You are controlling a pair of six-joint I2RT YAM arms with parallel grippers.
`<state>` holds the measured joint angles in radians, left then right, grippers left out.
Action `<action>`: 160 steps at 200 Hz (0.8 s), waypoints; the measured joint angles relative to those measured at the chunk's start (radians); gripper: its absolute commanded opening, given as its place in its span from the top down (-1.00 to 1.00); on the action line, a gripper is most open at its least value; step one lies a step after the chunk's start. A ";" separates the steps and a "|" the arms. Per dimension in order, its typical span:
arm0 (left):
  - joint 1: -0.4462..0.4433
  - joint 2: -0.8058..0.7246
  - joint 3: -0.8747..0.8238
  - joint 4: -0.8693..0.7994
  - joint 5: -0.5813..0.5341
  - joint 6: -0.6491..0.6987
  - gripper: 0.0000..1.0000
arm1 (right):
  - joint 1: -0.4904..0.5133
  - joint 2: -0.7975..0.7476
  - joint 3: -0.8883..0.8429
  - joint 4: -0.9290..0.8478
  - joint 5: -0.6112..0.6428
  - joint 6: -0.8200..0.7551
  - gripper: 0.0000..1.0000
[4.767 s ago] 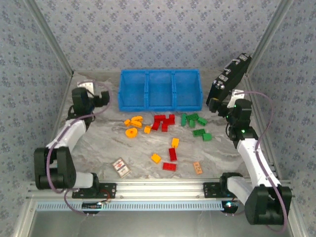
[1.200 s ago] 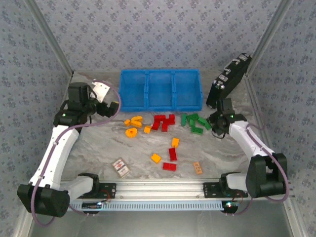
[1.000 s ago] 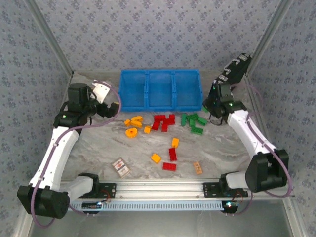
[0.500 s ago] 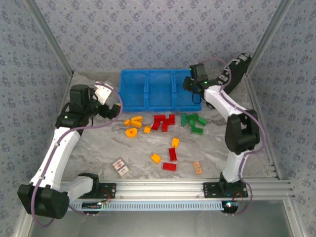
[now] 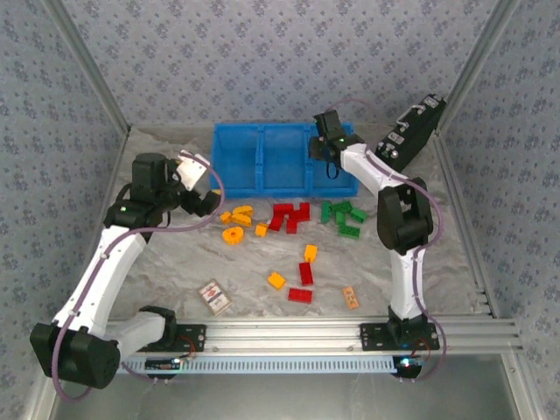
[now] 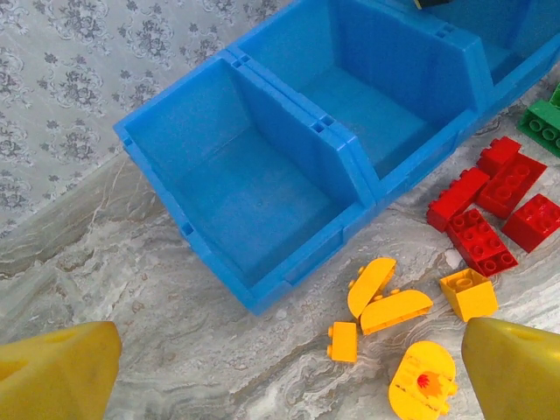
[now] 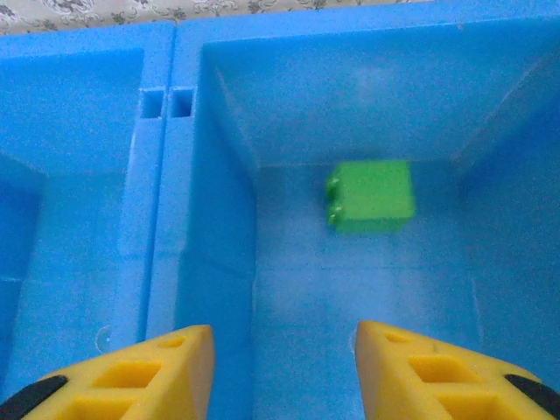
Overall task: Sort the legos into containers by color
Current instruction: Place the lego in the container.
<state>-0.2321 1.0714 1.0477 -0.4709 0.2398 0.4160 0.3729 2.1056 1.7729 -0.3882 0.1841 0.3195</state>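
My right gripper hangs over the right compartment of the blue bin. Seen from its wrist, the right gripper is open with nothing between its fingers, and a green brick sits below on that compartment's floor. The bin wall runs just to the left. Orange, red and green legos lie in clusters in front of the bin. My left gripper hovers left of the orange cluster. The left gripper is wide open above the orange bricks, near the empty left compartment.
Loose orange and red bricks lie nearer the front. A patterned card and a thin orange tag lie near the front edge. A black case leans at the back right beside the bin.
My right arm swung from the green pile up over the bin's right compartment, its jaws opened and a green brick now lies inside. The left arm rose and moved toward the orange bricks.
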 measured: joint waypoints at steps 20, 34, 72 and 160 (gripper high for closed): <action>-0.004 0.000 0.000 0.000 -0.001 0.006 -1.00 | -0.002 -0.035 -0.050 0.020 -0.017 -0.037 -0.07; -0.006 0.000 0.000 0.000 0.000 0.007 -1.00 | -0.005 -0.094 -0.119 0.028 -0.043 -0.078 -0.12; -0.017 0.007 -0.009 0.001 -0.001 0.011 -1.00 | -0.056 -0.322 -0.285 0.029 -0.189 -0.220 -0.26; -0.039 0.053 -0.007 -0.005 0.003 0.010 -1.00 | -0.136 -0.788 -0.737 -0.110 -0.562 -0.759 -0.87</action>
<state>-0.2710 1.1240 1.0409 -0.4759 0.2432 0.4259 0.2371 1.3174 1.0363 -0.4984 -0.3779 -0.4393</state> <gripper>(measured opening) 0.999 0.903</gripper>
